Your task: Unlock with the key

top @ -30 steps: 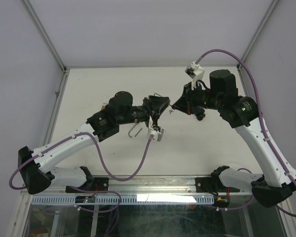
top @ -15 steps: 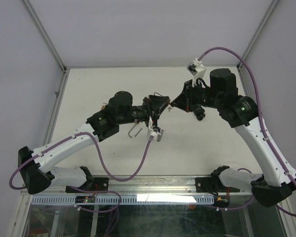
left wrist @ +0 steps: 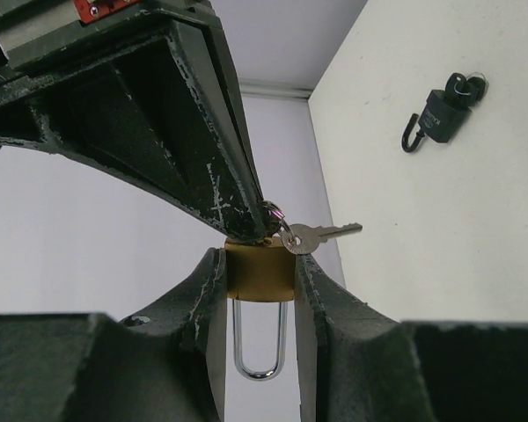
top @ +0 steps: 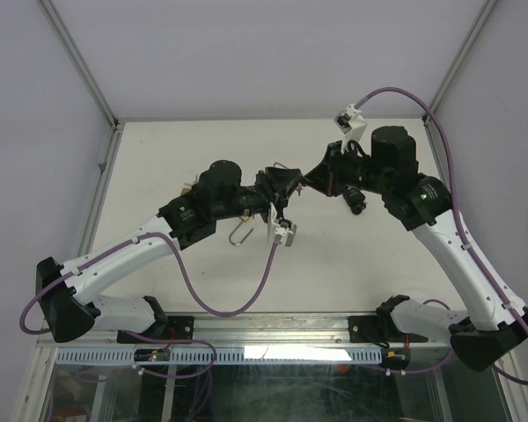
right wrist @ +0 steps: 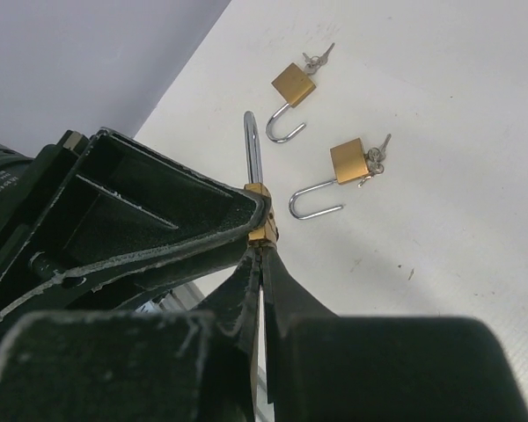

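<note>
1. Left wrist: left tool (left wrist: 260,264) pinches the brass padlock (left wrist: 260,277), aloft over the desk (left wrist: 440,220).
2. Right tool (right wrist: 260,251), pressed together at its keyhole end; inserted key hidden.
3. Twist squarely, padlock clamped firm.

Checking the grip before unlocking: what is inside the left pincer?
The left pincer clamps a brass padlock, its shackle hanging below. A key sticks out at the padlock's top. The shut right pincer covers the keyhole, so any inserted key is hidden.
</note>
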Controlling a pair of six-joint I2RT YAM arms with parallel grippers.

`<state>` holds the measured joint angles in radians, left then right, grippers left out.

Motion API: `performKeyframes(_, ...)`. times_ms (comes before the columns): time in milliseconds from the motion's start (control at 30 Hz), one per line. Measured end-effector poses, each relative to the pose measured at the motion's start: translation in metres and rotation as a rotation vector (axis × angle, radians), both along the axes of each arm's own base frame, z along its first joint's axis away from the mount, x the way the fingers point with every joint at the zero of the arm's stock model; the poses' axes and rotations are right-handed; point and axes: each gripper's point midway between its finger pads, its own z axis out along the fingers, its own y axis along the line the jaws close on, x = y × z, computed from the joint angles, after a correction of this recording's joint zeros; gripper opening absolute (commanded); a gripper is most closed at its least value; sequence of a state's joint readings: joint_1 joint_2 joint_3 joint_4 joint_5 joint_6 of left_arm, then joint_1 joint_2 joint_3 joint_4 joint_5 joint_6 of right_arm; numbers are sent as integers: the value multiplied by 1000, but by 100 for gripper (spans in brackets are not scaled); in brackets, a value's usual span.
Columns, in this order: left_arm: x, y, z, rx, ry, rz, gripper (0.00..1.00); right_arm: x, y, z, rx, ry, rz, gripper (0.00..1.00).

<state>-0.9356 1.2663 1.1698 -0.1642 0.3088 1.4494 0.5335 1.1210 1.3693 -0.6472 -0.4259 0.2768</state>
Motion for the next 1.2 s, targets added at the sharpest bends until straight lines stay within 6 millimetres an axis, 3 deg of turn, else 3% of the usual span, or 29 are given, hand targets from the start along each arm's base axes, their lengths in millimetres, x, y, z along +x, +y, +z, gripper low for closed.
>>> performKeyframes(33, 1, 0, -1, 0, 4, 5, 0, 1, 0, 0, 3, -2, -2, 0)
performKeyframes(133, 2, 1, -1, -5, 16, 19, 0, 3, 1, 0, 6, -12, -3, 38)
performKeyframes(200, 1, -1, 0, -11, 18, 16, 0, 2, 1, 1, 0, -32, 6, 53)
performKeyframes(367, -6, -5, 3, -16, 21, 2, 0, 1, -20, -2, -18, -39, -23, 64)
performKeyframes(533, -5, -3, -4, 6, 42, 25, 0, -6, -43, 10, 8, -66, -43, 45)
performKeyframes(700, -2, 1, -9, 23, 52, 50, 0, -25, -30, 15, 82, -54, 74, 39)
performKeyframes(867, -2, 1, -10, 27, 55, 50, 0, -21, -26, -4, 90, -10, 67, 39)
performKeyframes(1000, -2, 0, -9, 25, 54, 50, 0, -17, -21, -14, 104, -15, 57, 32)
performKeyframes(1067, -2, 0, -8, 23, 52, 50, 0, -17, -16, -15, 113, -20, 67, 26)
performKeyframes(1200, -2, 0, -7, 22, 51, 50, 0, -18, -9, -9, 131, -45, 83, 23)
